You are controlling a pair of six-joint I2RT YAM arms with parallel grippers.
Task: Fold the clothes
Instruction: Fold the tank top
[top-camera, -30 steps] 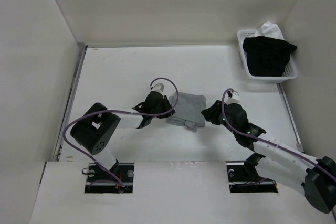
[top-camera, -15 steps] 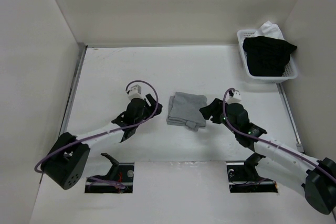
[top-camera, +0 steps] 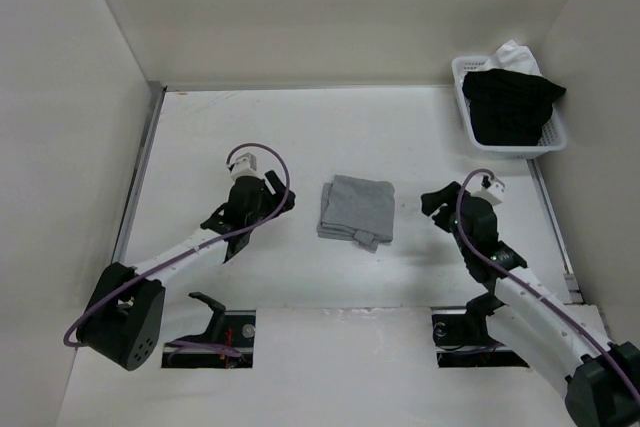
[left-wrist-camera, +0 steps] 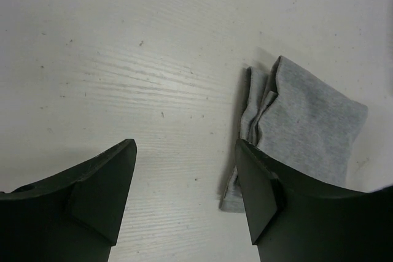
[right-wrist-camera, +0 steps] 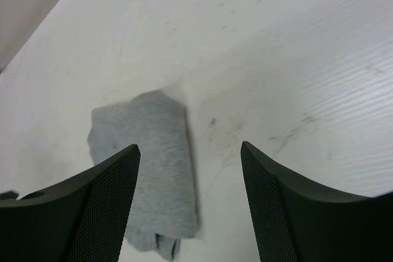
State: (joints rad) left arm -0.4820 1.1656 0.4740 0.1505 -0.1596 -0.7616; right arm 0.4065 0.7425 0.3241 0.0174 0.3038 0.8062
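Folding looks about done: grey top [top-camera: 356,210] sits folded flat between left gripper [top-camera: 272,205] and right gripper [top-camera: 432,203], both wide open, empty (loose bit at its near edge might want tucking).

Light was bright and even, shadows soft. Between the right jaws the table [left-wrist-camera: 153,59] looked blurred; the fingers [left-wrist-camera: 92,194] were dark, sharp.

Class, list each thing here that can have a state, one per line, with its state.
grey top: folded, lying flat, ungripped.
left claw: open, empty.
right claw: open, empty.
basket: holds black garment and white cloth.
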